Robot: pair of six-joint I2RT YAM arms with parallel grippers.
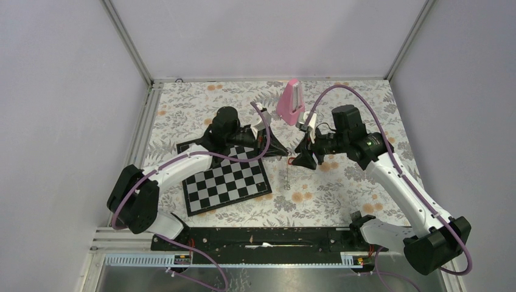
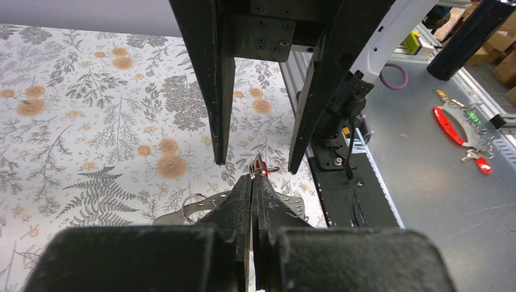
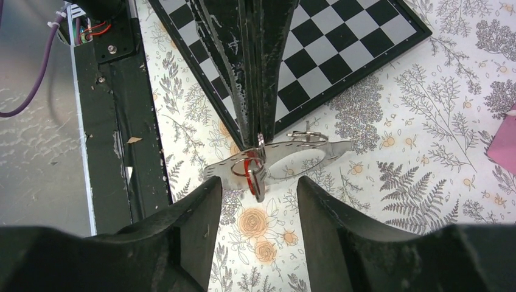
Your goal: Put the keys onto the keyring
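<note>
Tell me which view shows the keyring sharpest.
Right wrist view: keyring crisp, right gripper softly blurred up close. Left wrist view: left gripper has a blurred bulk hiding most of it. Top external view: evenly lit, keyring too small to resolve.

A keyring (image 3: 328,148) beside the chessboard (image 3: 341,48)
The left gripper (image 3: 258,139) pinches it by the red key (image 3: 246,168); the right gripper (image 3: 258,194) gapes.
</note>
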